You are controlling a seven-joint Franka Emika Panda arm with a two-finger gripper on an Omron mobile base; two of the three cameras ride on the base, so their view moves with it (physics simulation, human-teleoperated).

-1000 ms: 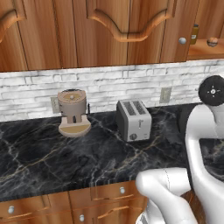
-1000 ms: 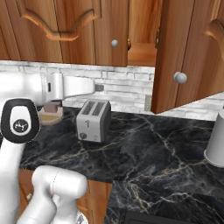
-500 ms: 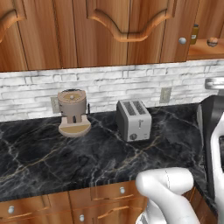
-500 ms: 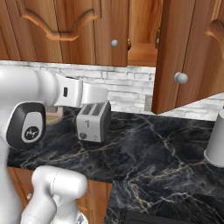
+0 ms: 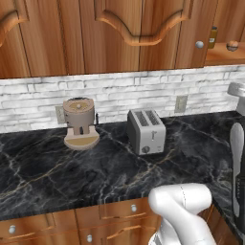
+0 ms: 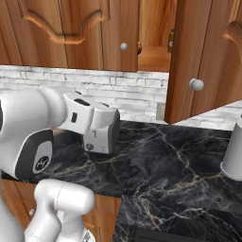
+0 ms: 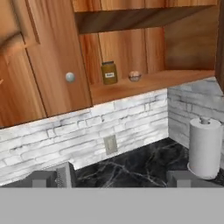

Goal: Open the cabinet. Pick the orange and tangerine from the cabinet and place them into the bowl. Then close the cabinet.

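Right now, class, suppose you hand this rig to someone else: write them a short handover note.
Hand: open, holding nothing, pointed at the open cabinet.
Cabinet: door swung open. On its shelf stand a jar and a small round item; I cannot tell whether that is one of the fruits.
Done: cabinet opened.
Left: find the orange, tangerine and bowl, move both fruits into the bowl, shut the door.
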